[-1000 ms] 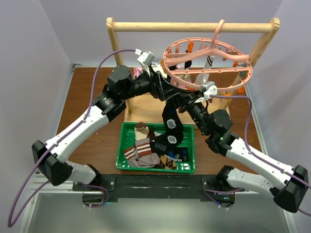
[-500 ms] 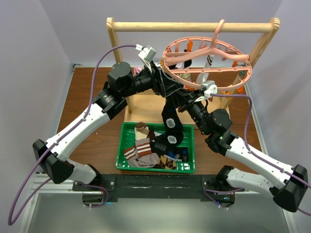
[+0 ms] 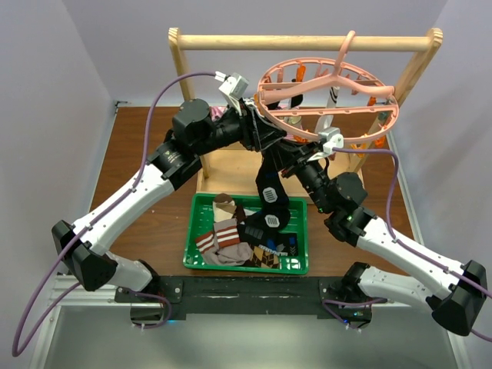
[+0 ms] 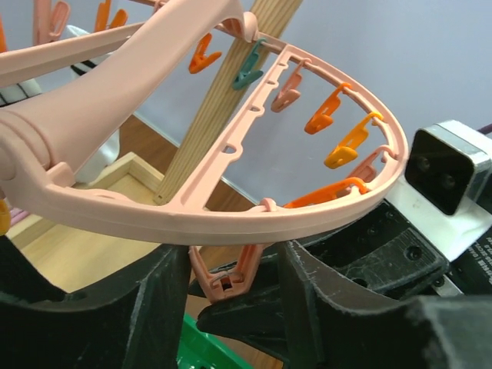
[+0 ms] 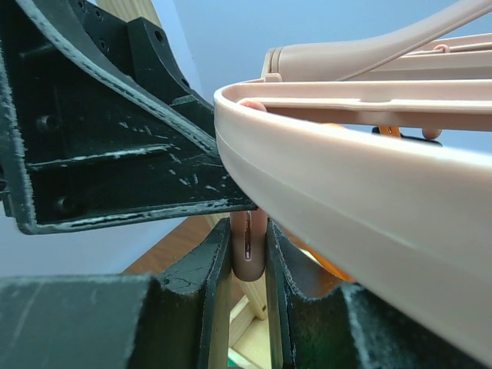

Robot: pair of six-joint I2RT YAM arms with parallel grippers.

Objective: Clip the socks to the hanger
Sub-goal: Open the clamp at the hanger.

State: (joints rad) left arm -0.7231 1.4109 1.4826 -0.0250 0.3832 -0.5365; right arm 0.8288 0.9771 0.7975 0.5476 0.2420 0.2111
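The pink round hanger (image 3: 390, 115) hangs from the wooden rack, and one pink clip (image 4: 223, 280) dangles under its near rim (image 4: 231, 219). My left gripper (image 4: 231, 257) (image 3: 265, 138) has a finger against each handle of that clip. A black patterned sock (image 3: 269, 204) hangs below the rim, where my right gripper (image 3: 284, 154) is shut on the clip. In the right wrist view the clip's end (image 5: 248, 250) fills the narrow gap of that gripper (image 5: 248, 231). More socks (image 3: 231, 238) lie in the green basket.
The green basket (image 3: 188, 238) stands between the two arm bases. The light wooden rack (image 3: 300, 42) crosses the back, with its base tray under the hanger. A white sock (image 3: 332, 100) hangs clipped at the far side. Orange clips (image 4: 342, 150) line the rim.
My left gripper has barely moved under the rim and its fingers have closed in onto the pink clip. The right arm and the hanging black sock have stayed put.
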